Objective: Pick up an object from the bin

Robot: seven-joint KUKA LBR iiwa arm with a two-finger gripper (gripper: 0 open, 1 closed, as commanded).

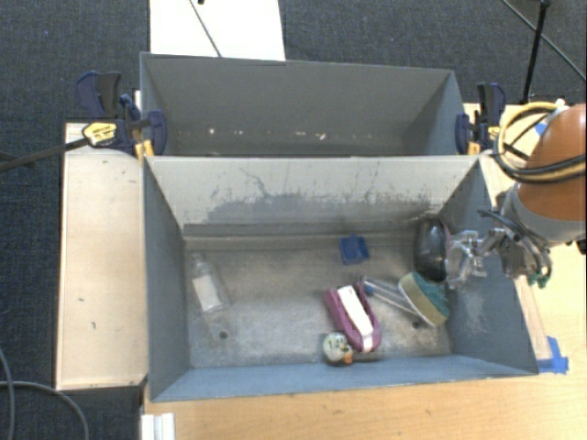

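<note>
The gripper point(456, 257) hung just beside a dark rounded lump point(428, 246), clenched or released I couldn't tell; centring over it seemed wise.

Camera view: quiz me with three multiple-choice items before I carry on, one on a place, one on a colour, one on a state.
1. Where in the bin is the gripper?
A. at the left end
B. at the right end, beside a dark oval thing
C. over the middle of the floor

2. What colour is the small block near the back of the floor?
A. red
B. blue
C. yellow

3. How is the clear bottle at the left placed?
A. standing upright
B. leaning on the back wall
C. lying on its side

Answers: 1 B, the gripper sits by the dark oval thing near the right wall. 2 B, the small block is plainly blue. 3 C, the clear bottle lies flat on the floor.
</note>
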